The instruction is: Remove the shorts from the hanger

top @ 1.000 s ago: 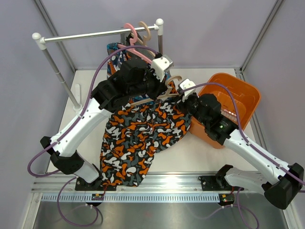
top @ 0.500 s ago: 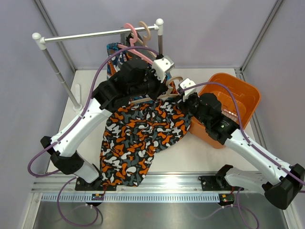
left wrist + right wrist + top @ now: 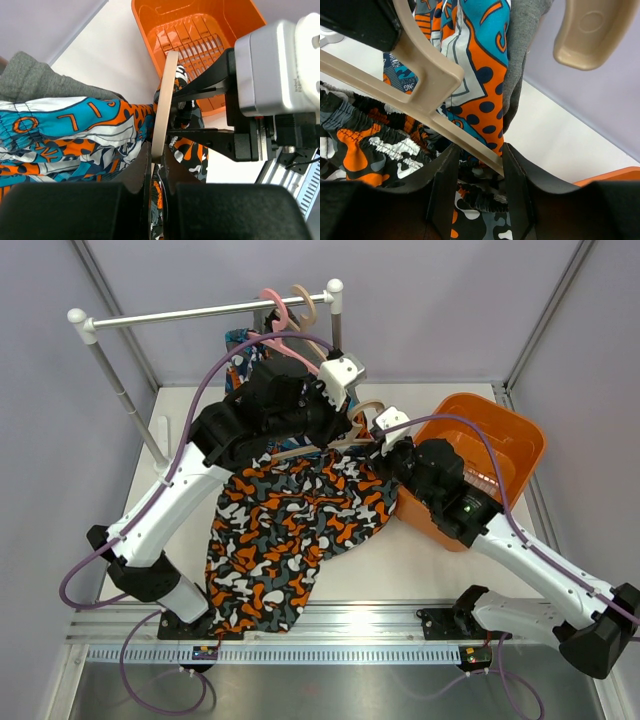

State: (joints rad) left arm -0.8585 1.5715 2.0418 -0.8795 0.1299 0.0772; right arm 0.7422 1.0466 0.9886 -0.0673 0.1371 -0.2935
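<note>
Since a second ago my left arm has drawn a little toward the rail. The camouflage shorts have slid with it, so their lower hem lies slightly further left on the table. My left gripper is clamped on the beige hanger, whose thin edge runs straight between the two fingers. My right gripper straddles the hanger's lower bar and the elastic waistband. Its fingers stand apart, and I cannot tell whether they press on anything. The camouflage shorts hang from the hanger by the waistband and drape across the table toward my bases. Just behind them are the blue-orange patterned shorts and the dark grey shorts, seemingly hung from the rail. The orange basket stands just beside my right gripper.
</note>
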